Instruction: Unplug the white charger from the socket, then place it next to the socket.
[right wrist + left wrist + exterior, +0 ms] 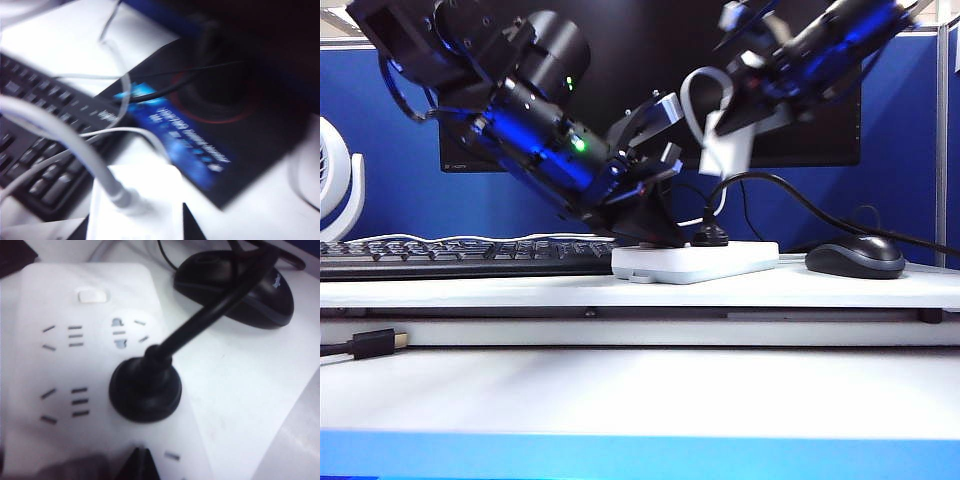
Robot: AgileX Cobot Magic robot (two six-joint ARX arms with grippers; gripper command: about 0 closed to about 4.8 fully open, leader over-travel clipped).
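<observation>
Now that the white charger [728, 150] hangs clear of the socket [695, 262], lifted above it in front of the dark monitor [650, 60], the unplugging looks done and the carry is the step in hand. The right hand [735, 135] grips the charger, its thin white cable [695, 95] looping up beside it; in the right wrist view the block [135, 205] sits between the jaws. The left hand [650, 225] is down on the near end of the socket, apparently steadying it; its jaws are together, with nothing between them. A round black plug [145, 390] stands in the strip, its thick cord [800, 200] arching towards the mouse [855, 257]. Next comes lowering the charger onto the bench [520, 290] beside the socket. Open room is scarce: the keyboard [460, 255] crowds one side, mouse and black cord the other, and the bench's front edge lies just ahead, so the bare strip between socket and mouse seems the likeliest landing
</observation>
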